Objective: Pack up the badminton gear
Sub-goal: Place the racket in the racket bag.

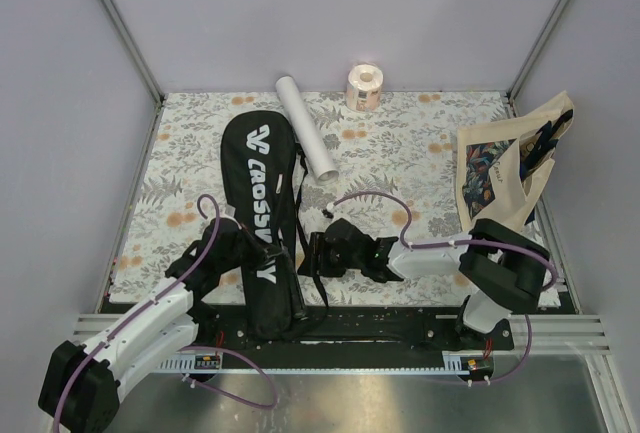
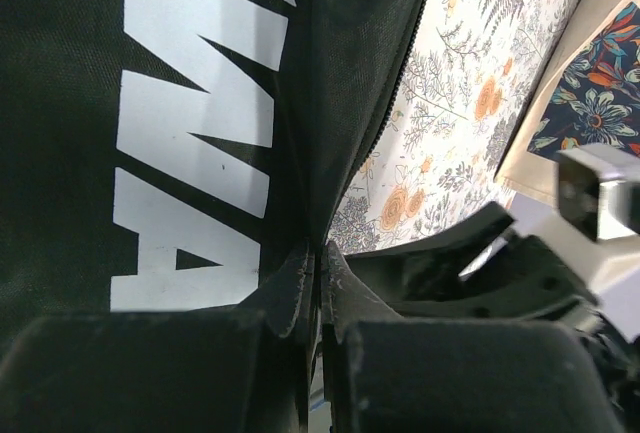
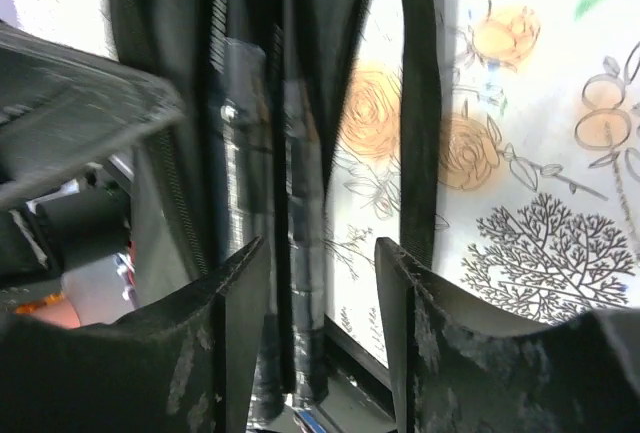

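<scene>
Two thin rackets with black wrapped handles (image 3: 300,203) lie side by side inside the open edge of the long black fabric racket bag (image 1: 255,183) lettered "CROSSWAY". That bag lies left of centre on the floral-print worktop (image 1: 420,153). Its long axis runs far to near, with the broad rounded end far and the narrow end at the near edge by your arm bases. The handles run along the same line.

Your left claw (image 2: 318,263) is pressed together, pinching the bag's fabric edge at its near end. Your right claw (image 3: 320,283) stands spread at the opening. Both handles show in the gap between its fingers, apparently ungripped.

You seem to be at the point of settling the rackets in. Next you probably need to nudge the handles fully inside, then find the zipper pull and draw it along the bag's length while your left claw keeps the fabric taut.

Not yet packed is the white cylindrical tube (image 1: 305,125). It lies just right of the bag's far end, slanting from far left to near right.
</scene>
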You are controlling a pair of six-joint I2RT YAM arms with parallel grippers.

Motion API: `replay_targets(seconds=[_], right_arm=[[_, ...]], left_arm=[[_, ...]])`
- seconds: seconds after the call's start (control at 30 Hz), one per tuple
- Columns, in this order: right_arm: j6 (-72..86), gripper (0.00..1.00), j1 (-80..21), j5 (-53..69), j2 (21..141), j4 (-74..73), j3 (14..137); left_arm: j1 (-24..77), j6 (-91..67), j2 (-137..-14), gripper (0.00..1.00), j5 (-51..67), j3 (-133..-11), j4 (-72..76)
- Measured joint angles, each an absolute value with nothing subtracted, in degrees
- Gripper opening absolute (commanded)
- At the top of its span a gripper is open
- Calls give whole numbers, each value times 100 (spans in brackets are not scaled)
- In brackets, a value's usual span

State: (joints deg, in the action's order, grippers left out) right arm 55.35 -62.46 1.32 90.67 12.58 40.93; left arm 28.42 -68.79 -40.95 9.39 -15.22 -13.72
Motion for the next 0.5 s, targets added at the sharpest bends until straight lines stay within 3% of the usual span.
replay_targets(seconds=[0.13, 0.3, 0.5], right_arm=[[5640, 51, -6281, 576, 9478, 1553, 4021], [5843, 31, -6436, 698, 9904, 2021, 4117], [6272, 24, -6528, 742, 10451, 2633, 4427]], left_arm=[[2842, -6877, -4101, 0, 941, -1542, -1389], [2842, -6886, -4108, 0, 930, -1542, -1433], [2838, -7002, -4047, 0, 749, -1535, -1352]])
